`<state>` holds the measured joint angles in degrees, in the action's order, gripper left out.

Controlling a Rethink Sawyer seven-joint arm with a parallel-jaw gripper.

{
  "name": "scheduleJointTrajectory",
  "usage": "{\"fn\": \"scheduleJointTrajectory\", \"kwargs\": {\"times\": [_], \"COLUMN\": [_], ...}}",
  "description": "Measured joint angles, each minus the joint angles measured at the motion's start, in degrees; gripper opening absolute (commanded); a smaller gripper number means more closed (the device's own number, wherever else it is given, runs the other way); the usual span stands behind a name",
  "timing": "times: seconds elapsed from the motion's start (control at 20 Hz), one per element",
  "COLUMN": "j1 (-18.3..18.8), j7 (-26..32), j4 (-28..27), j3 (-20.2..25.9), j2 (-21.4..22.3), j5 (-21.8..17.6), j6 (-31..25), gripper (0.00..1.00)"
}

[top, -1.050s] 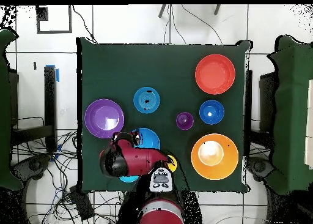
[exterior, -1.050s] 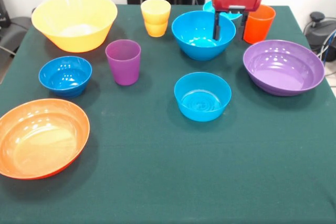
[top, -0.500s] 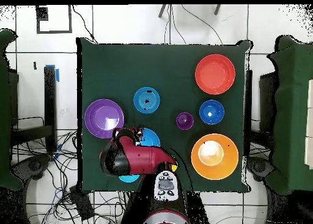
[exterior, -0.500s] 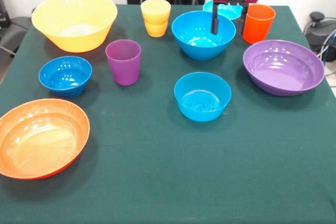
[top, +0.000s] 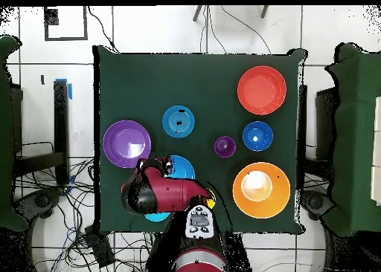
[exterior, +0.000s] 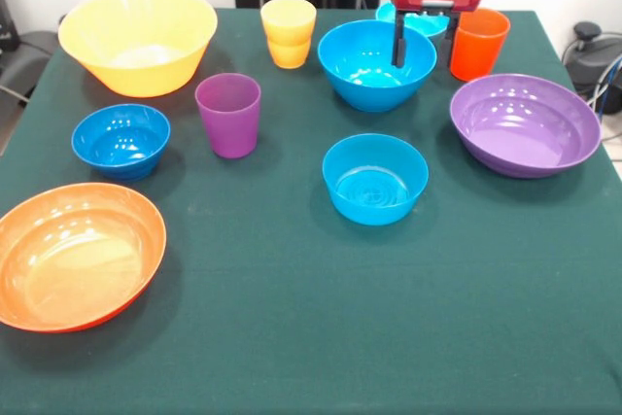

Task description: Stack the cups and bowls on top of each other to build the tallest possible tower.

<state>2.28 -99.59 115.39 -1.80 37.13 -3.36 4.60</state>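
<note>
My gripper [exterior: 426,46] hangs open at the far right. Its left finger is over the inside of a mid-blue bowl [exterior: 369,65] and its right finger is beside the orange cup [exterior: 479,43]. A small cyan bowl [exterior: 416,19] sits just behind. Across the cloth stand the yellow cup [exterior: 288,31], purple cup [exterior: 228,114], large yellow bowl [exterior: 138,38], dark blue bowl [exterior: 120,139], orange bowl [exterior: 73,255], second mid-blue bowl [exterior: 375,178] and purple bowl [exterior: 525,123]. No tower is in view; each piece stands singly. Overhead, the red arm covers the gripper [top: 152,165].
The green cloth table [exterior: 292,337] ends close in front of the orange bowl. Overhead, cables lie on the floor [top: 52,202] beside the table, and green-clothed tables [top: 353,135] stand at both sides.
The gripper has risen a little above the mid-blue bowl since a second ago. No cup or bowl has moved.
</note>
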Motion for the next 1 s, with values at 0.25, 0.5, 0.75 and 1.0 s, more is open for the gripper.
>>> {"fn": "scheduleJointTrajectory", "kwargs": {"times": [0.25,0.5,0.75,1.0], "j1": [-0.6,-0.8,-0.9,-1.2], "j7": [0.0,0.0,0.0,0.0], "j4": [0.0,0.0,0.0,0.0], "j3": [-0.1,-0.3,-0.6,-0.9], "j2": [-1.7,-3.4,-5.6,-8.1], "j5": [0.0,0.0,0.0,0.0], "j6": [0.0,0.0,0.6,2.7], "gripper": [1.00,1.00,1.00,1.00]}}
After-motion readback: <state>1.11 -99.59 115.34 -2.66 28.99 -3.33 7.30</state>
